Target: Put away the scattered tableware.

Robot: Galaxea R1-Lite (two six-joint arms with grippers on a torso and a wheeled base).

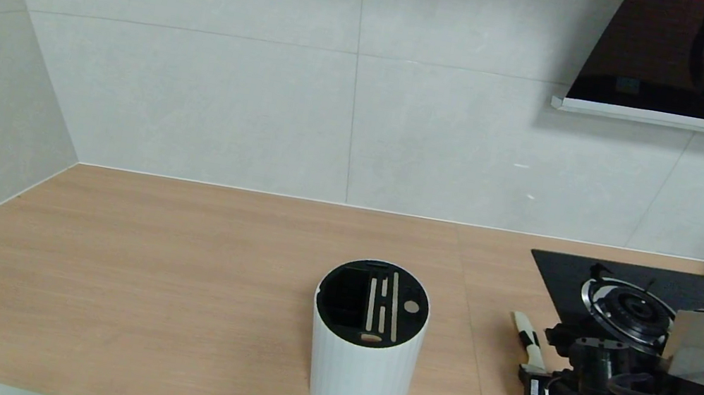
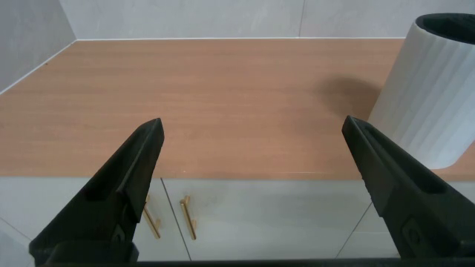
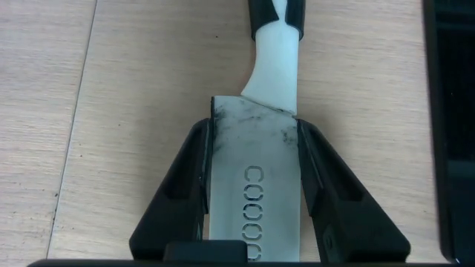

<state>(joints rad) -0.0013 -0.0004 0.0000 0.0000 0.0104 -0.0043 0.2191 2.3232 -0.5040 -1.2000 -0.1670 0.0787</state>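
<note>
Closest in, found right gripper (image 3: pixel 254 148) drawn narrow, matte black fingers (image 3: pixel 194 159) pressed against both edges of the knife (image 3: pixel 276 59): flat off-white blade, smudged grey, stamped with small ovals, lying on the wood-grain countertop (image 1: pixel 166 281) beside the glossy black cooktop (image 1: pixel 560 275). Saw its pale handle banded in black. Found left gripper (image 2: pixel 252 130) spread wide, holding nothing, off the counter's front edge. Noted ribbed white cylindrical holder (image 1: pixel 361 371), black slotted top, upright mid-counter, apart from the knife.
</note>
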